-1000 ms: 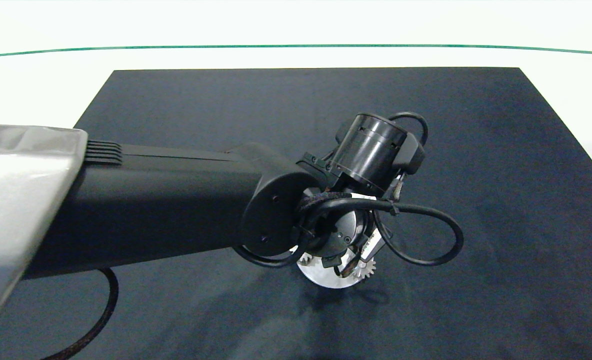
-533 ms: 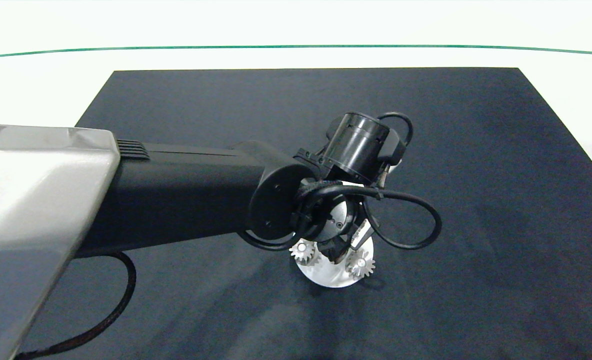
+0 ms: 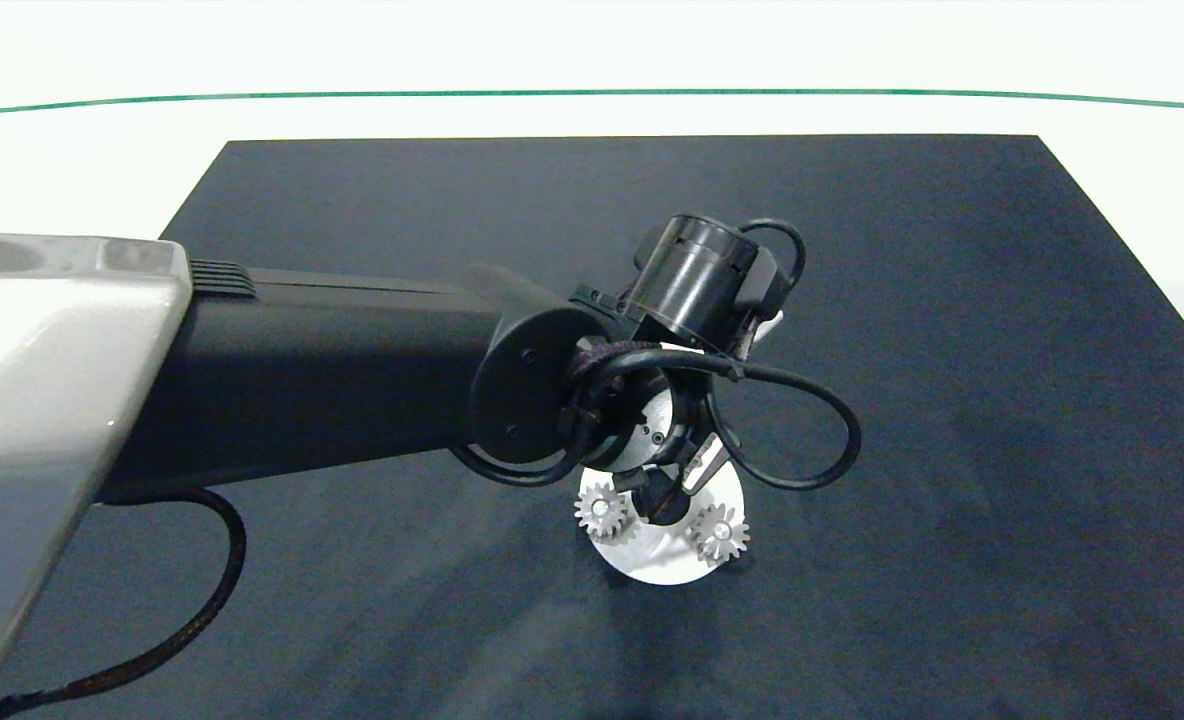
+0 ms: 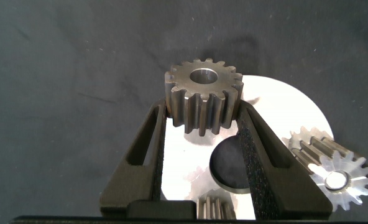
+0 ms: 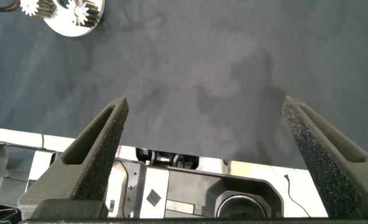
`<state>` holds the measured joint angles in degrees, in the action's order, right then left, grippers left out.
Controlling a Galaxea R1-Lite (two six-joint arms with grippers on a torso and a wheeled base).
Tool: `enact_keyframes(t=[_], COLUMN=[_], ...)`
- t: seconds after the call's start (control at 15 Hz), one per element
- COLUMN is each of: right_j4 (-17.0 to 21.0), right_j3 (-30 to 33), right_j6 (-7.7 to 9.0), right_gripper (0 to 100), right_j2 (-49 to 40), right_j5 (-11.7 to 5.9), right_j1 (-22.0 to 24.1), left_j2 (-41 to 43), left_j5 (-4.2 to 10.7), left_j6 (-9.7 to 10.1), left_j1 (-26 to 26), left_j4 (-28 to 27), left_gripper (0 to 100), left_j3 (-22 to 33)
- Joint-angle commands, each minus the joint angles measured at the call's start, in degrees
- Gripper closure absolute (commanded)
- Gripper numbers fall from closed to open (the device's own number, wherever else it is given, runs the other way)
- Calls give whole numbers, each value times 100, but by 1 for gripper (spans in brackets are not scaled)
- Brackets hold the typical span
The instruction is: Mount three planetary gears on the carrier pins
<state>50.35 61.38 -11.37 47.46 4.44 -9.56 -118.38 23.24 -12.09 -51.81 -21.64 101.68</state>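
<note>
The third gear [image 4: 203, 93], clamped between the left gripper [image 4: 203, 127]'s fingers, has drifted toward the disc [image 3: 664, 565]'s far edge near the mat [image 3: 952, 350]'s front, two gears [image 3: 599, 510] already pinned, so seating remains; the right gripper [image 5: 218, 152] hangs wide open, empty.

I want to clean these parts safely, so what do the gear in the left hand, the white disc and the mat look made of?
Gear: apparently metal, dull grey with machined teeth. Disc: smooth and bright white with a slight sheen; painted metal or plastic, cannot tell. Mat: dark, matte, faintly mottled, probably fabric or felt.
</note>
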Motion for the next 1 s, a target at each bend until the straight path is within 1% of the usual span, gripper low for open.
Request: enact_keyframes(t=[0.07, 0.2, 0.47, 0.53, 0.8, 1.0], right_j4=[28, 28, 28, 28, 28, 28], right_j3=[-3, 6, 6, 6, 6, -3], right_j6=[-5, -5, -5, -5, -5, -5], right_gripper=[0, 0, 0, 0, 0, 0], right_j2=[9, 9, 0, 0, 0, 9], right_j5=[5, 5, 5, 5, 5, 13], right_j1=[-2, -2, -2, -2, -2, -11], left_j2=[149, 210, 386, 404, 369, 351], left_j5=[14, 14, 23, 23, 14, 14], left_j6=[-4, 23, 67, 111, 137, 76], left_j1=[-13, -22, -13, -13, -13, -40], left_j4=[-7, -7, 37, 63, 90, 160], left_gripper=[87, 87, 87, 87, 87, 87], left_j3=[1, -52, -614, -667, -658, -553])
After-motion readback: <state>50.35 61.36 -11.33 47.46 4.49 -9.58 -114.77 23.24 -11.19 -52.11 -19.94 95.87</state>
